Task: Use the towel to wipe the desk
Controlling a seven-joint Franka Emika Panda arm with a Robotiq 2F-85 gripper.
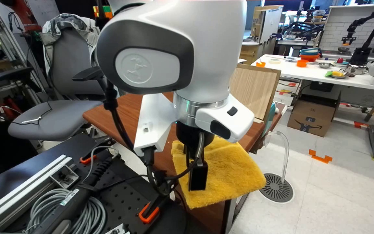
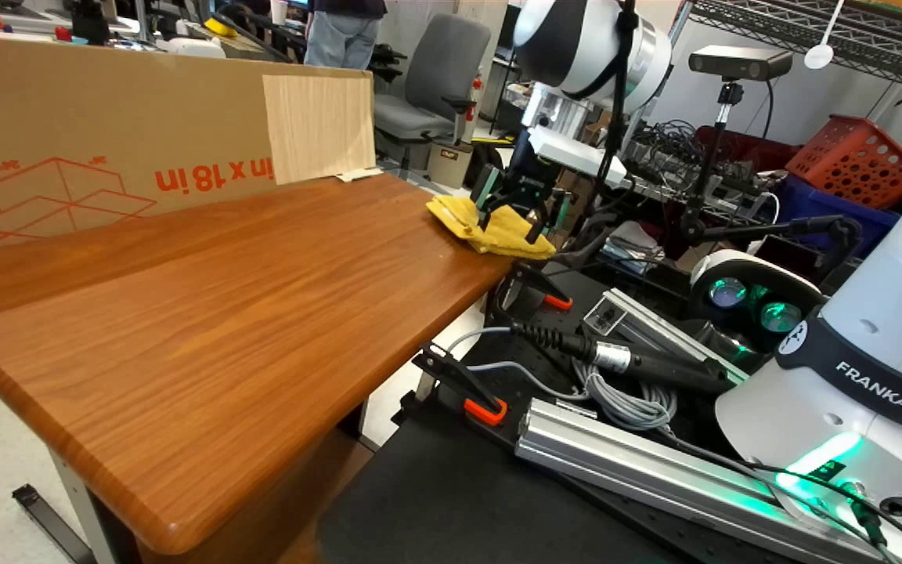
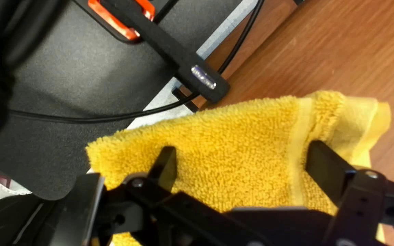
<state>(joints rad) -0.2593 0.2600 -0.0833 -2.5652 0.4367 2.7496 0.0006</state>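
Note:
The yellow towel (image 1: 235, 172) lies folded at one end of the reddish-brown desk (image 1: 125, 112) and hangs past its edge. In an exterior view the towel (image 2: 459, 215) is at the far right corner of the desk (image 2: 224, 313). My gripper (image 2: 509, 227) points down over the towel, its fingers spread apart. In the wrist view the open gripper (image 3: 243, 148) has towel (image 3: 231, 126) showing between and under both fingertips. Whether the tips touch or press into the cloth I cannot tell. The desk (image 3: 347, 58) shows beyond the towel.
A large cardboard sheet (image 2: 146, 117) stands along the desk's long side, with a pale wood-grain panel (image 2: 318, 129) against it. A black clamp (image 3: 183, 58) and a cable (image 3: 115, 118) lie close to the towel. The black mounting base (image 2: 435, 486) borders the desk.

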